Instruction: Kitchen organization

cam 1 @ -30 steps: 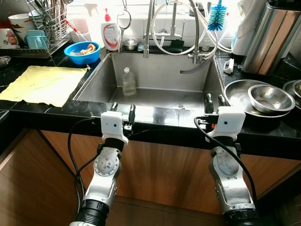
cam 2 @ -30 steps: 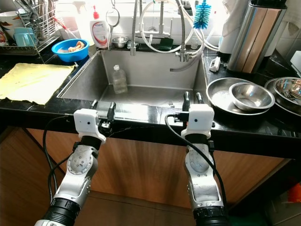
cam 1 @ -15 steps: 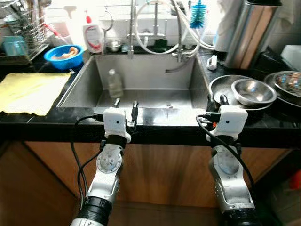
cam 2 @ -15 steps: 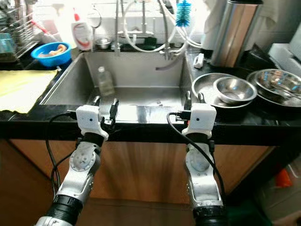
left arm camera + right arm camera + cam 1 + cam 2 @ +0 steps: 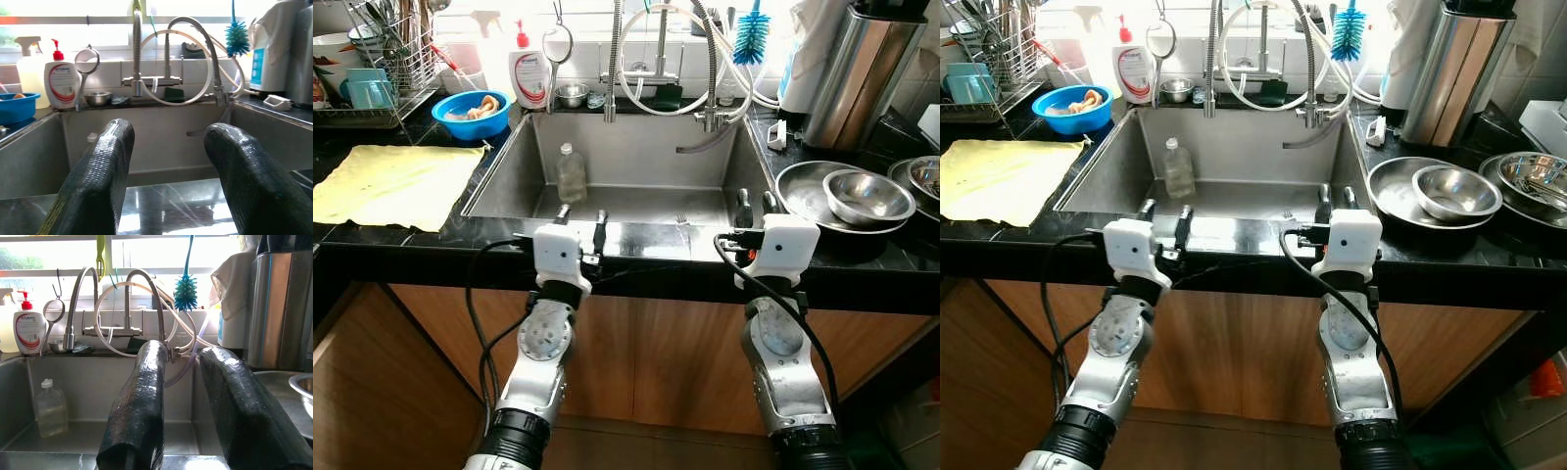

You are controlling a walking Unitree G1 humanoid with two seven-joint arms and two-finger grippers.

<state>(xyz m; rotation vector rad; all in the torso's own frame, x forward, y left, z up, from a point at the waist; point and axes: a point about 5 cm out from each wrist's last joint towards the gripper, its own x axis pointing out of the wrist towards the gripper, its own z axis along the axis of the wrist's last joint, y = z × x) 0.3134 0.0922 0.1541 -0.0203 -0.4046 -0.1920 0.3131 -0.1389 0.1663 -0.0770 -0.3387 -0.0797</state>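
Steel sink [image 5: 509, 166], set in a black counter [image 5: 862, 257]: one clear plastic bottle [image 5: 572, 173] with a white cap, upright on the basin floor toward the left wall.

Left gripper [image 5: 580, 215]: held at the sink's front rim, fingers parted, nothing between them (the wrist view shows both black fingers [image 5: 98, 181] spread over the wet steel edge).

Right gripper [image 5: 755, 203]: at the front rim near the right corner, fingers likewise apart and empty.

Behind the basin: faucet [image 5: 613, 69] with looped spring hose, small steel cup [image 5: 573, 93], hanging strainer [image 5: 557, 44], white soap dispenser [image 5: 528, 71] with red pump, blue bottle brush [image 5: 751, 37].

Counter, left: yellow cloth [image 5: 396, 184] spread flat; blue bowl [image 5: 476, 110] holding food, just beside the sink's back left corner; dish rack [image 5: 382, 59] with utensils and cups.

Counter, right: steel bowl [image 5: 868, 195] nested in a wide steel pan [image 5: 798, 186]; further steel bowl [image 5: 1533, 176] at the edge; tall steel canister [image 5: 854, 69]
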